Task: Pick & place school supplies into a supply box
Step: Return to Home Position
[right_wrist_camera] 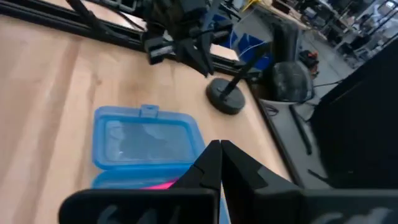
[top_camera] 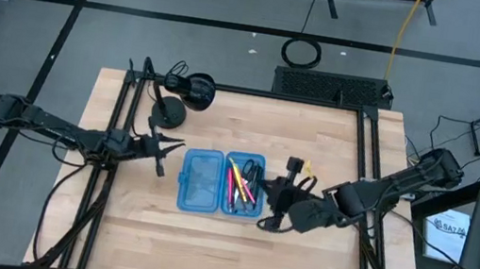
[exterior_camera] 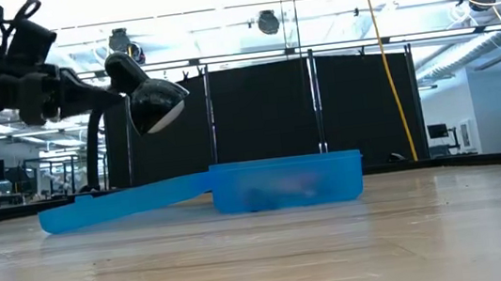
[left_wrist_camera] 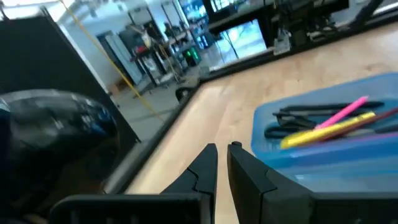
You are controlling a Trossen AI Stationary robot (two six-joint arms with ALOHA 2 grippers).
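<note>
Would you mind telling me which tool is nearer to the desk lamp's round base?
Left. The left tool hovers right beside the lamp base; the right tool is across the open blue box, at its pen-filled half.

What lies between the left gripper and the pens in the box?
The supply box's empty half lies between the left gripper and the pens; the high view shows it.

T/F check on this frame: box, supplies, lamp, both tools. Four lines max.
1. The supply box lies open, with pens in one half only. True.
2. The right tool grips a yellow pen. False: it is shut on nothing, above the box.
3. The desk lamp stands inside the box. False: it stands on the table, beyond the box.
4. The left tool is on the side of the box's empty half. True.
</note>
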